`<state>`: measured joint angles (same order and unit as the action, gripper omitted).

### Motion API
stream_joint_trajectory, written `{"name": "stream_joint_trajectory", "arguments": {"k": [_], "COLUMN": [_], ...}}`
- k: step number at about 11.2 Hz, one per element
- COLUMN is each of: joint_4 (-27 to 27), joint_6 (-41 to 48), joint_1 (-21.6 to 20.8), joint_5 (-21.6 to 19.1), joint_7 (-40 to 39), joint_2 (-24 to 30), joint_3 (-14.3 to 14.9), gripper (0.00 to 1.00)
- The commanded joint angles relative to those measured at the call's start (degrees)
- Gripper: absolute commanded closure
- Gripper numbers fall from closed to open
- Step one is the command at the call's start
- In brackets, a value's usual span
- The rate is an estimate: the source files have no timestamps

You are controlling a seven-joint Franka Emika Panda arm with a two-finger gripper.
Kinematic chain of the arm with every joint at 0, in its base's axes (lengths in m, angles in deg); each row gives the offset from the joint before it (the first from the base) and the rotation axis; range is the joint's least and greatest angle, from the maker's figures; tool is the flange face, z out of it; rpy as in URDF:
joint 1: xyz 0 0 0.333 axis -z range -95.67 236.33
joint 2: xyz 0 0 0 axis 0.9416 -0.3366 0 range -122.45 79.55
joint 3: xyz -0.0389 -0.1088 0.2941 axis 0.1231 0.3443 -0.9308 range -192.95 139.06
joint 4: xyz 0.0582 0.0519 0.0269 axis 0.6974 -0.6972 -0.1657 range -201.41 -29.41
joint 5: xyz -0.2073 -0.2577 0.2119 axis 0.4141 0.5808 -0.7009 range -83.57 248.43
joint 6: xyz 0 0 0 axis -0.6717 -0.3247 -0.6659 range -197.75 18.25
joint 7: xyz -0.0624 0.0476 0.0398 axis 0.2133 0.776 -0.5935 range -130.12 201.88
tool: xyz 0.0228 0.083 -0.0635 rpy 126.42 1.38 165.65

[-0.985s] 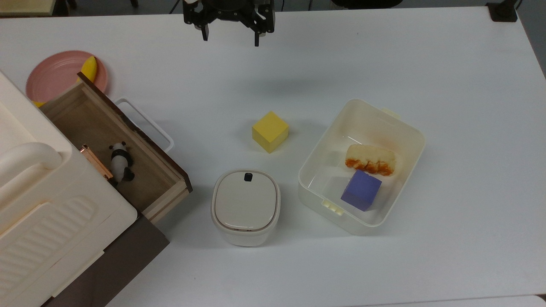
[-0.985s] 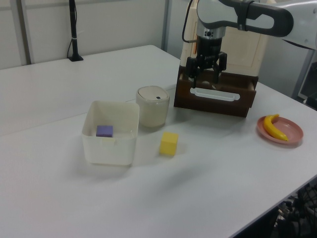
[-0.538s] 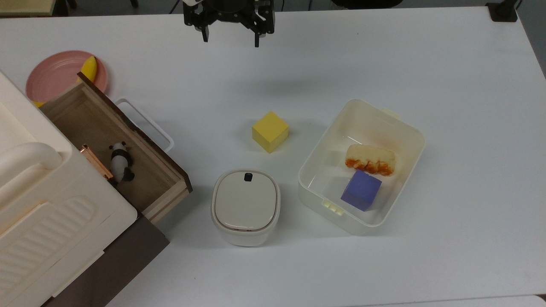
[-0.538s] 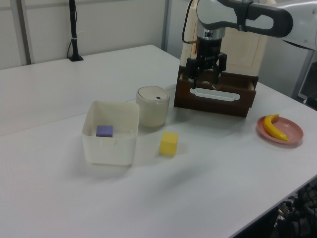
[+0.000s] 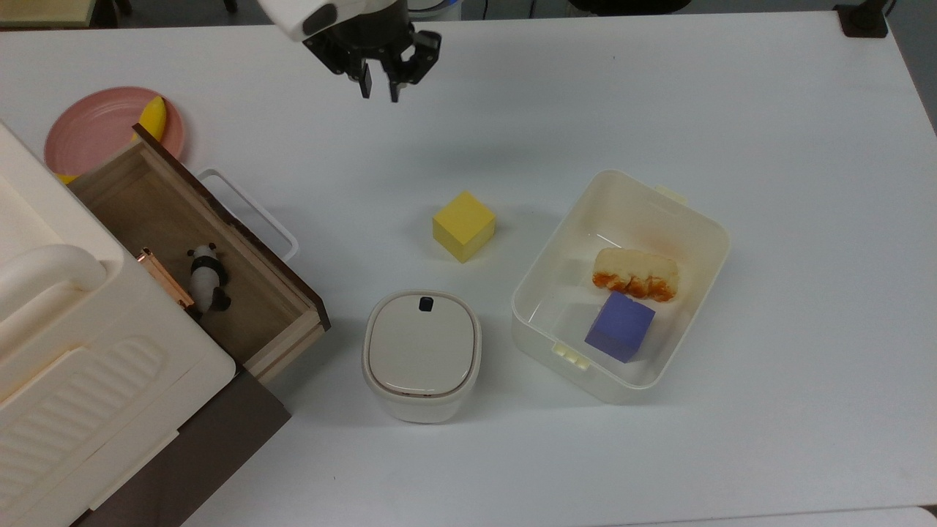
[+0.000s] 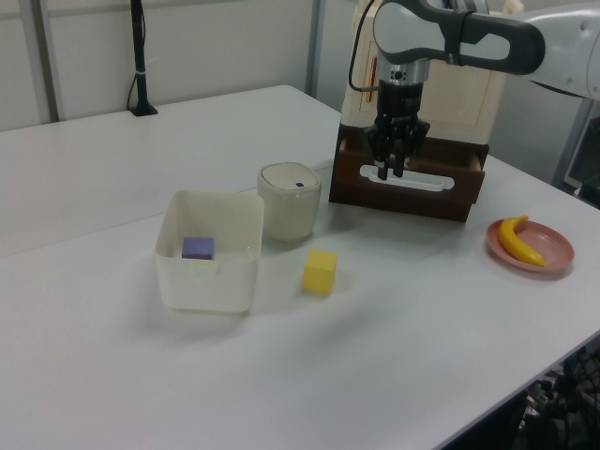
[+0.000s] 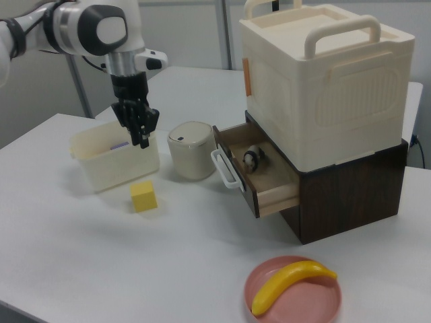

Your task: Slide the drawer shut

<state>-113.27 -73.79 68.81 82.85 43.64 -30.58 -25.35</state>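
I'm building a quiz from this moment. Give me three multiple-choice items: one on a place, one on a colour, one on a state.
1. Where is the panda figure?
A. on the pink plate
B. in the drawer
C. in the white bin

2. What colour is the cube standing on the table?
A. yellow
B. green
C. red

3. The drawer is:
A. shut
B. removed
C. pulled open

Answers:
1 B, the panda figure lies inside the drawer.
2 A, the cube is yellow.
3 C, the drawer's wooden inside shows.

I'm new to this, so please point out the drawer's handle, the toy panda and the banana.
drawer handle (image 7: 225, 169), right view, white loop's middle.
toy panda (image 5: 206, 276), top view, its body.
banana (image 7: 289, 283), right view, mid-length.
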Motion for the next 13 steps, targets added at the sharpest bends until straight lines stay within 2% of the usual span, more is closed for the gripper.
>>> {"name": "stream_joint_trajectory", "arguments": {"k": [1,3,5,7,9,11,13], "joint_4": [-1.9,-2.0,-1.9,-1.3,0.8,2.1,2.1], "joint_6": [-4.7,-10.6,-16.1,-21.6,-25.3,-30.8,-36.6], "joint_1": [-0.2,0.9,1.8,3.2,4.4,5.0,5.0], "joint_5": [-1.9,-1.3,0.9,1.8,5.4,5.6,8.4], "joint_7": [8.6,17.2,20.7,21.4,21.4,21.3,21.1], "joint_2": [-0.9,-4.5,-7.8,-10.8,-14.0,-15.0,-15.6], "joint_3": [3.1,4.0,4.9,5.1,5.1,7.4,8.3], "gripper": [0.98,0.98,0.99,0.99,0.99,0.99,0.99]}}
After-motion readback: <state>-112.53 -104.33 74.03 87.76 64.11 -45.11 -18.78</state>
